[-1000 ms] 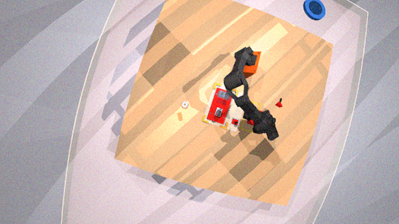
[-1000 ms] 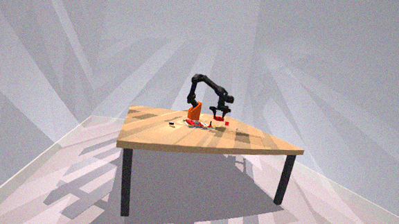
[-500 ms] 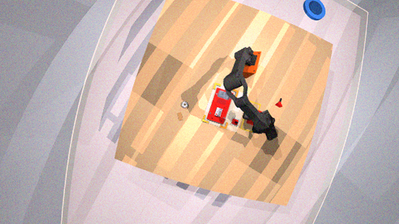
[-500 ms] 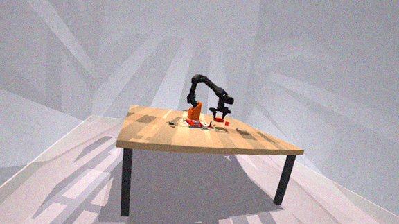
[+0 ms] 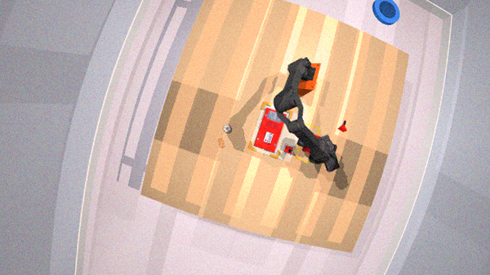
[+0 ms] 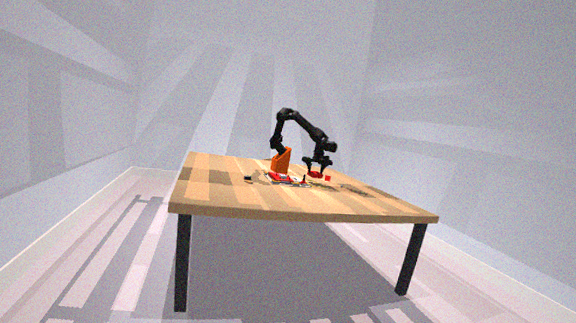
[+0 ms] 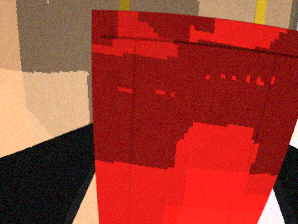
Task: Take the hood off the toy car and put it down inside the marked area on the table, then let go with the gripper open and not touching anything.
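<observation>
The red toy car (image 5: 262,144) (image 6: 278,176) stands in a pale tray with its engine bay uncovered. My gripper (image 6: 315,172) (image 7: 187,142) is shut on the red hood (image 5: 306,149) (image 6: 315,175) (image 7: 150,120), with a dark finger at each side of it. The hood hangs level a little above the table, right of the car in the top view. The marked area, a yellow outline (image 5: 301,159) (image 7: 124,5), lies beneath and around the hood; the arm hides much of it in the top view. Its lines also show past the hood's far edge in the wrist view.
A small red block with a dark post (image 5: 289,150) stands between car and marked area. A red piece with a dark tip (image 5: 343,127) lies right of the arm. A small round object (image 5: 227,129) and an orange piece (image 5: 221,142) lie left of the car.
</observation>
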### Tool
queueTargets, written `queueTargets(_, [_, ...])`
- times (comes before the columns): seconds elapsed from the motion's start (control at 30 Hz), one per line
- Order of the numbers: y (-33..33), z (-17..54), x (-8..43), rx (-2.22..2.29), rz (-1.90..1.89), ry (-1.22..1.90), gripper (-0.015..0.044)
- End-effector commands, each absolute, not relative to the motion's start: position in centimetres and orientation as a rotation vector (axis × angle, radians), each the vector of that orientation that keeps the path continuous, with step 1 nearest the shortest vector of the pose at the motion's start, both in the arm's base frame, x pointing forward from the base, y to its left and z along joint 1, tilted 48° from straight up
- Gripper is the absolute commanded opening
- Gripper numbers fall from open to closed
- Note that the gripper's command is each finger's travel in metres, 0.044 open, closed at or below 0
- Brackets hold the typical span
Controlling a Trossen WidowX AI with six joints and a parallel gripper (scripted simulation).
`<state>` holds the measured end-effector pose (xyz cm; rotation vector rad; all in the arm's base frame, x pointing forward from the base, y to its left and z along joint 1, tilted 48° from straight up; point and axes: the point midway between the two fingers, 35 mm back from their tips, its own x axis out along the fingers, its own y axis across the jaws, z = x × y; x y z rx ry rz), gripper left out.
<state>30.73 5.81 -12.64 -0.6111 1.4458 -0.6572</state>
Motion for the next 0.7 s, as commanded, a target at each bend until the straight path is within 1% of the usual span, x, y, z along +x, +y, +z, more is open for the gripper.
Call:
queueTargets(0.0, [5.6,-12.8,30.7,-0.617,-0.656,1.444,0.0000])
queueTargets(0.67, [4.5,-13.7,30.7,-0.619,-0.657,1.444,0.0000])
